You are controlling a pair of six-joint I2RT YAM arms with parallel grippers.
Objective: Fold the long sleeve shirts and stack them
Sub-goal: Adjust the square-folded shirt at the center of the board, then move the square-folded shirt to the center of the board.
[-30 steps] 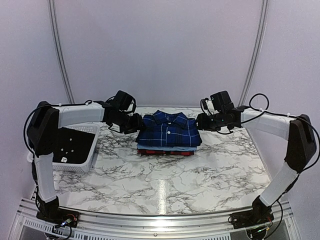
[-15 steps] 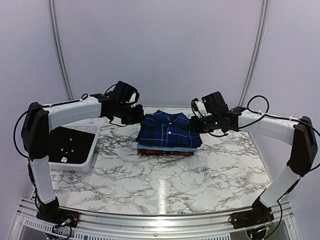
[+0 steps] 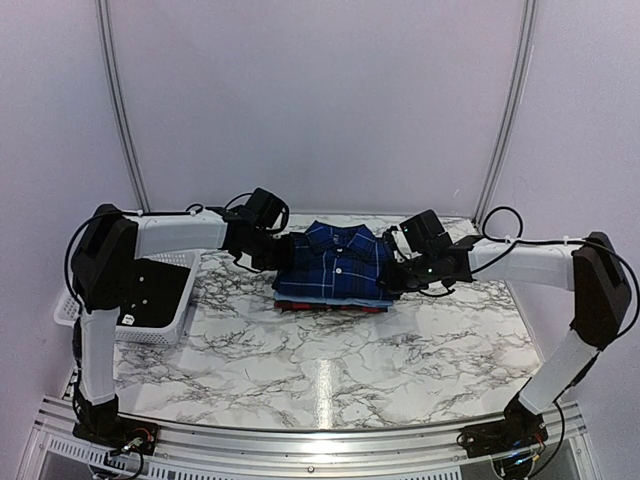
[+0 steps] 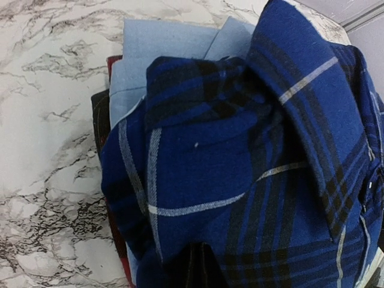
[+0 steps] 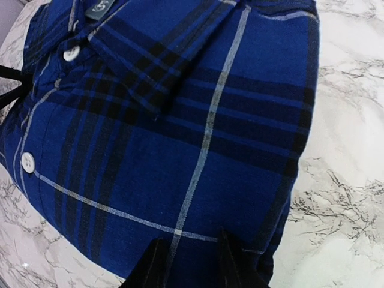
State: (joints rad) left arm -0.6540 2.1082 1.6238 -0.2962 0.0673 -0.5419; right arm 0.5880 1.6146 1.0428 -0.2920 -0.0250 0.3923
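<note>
I see the left gripper [image 4: 198, 267] clenched at the left edge of the navy plaid shirt [image 3: 335, 262]; right gripper [image 5: 191, 264] released astride its right edge.

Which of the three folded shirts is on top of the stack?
The navy blue plaid shirt, buttons showing; the light blue shirt lies beneath it, the red-and-black plaid shirt lowest.

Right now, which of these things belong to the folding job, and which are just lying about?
Part of the job:
navy shirt, top of the stack
light blue shirt, under it
red shirt, at the bottom

Just lying about:
basket, left of the stack
table, under everything
</note>
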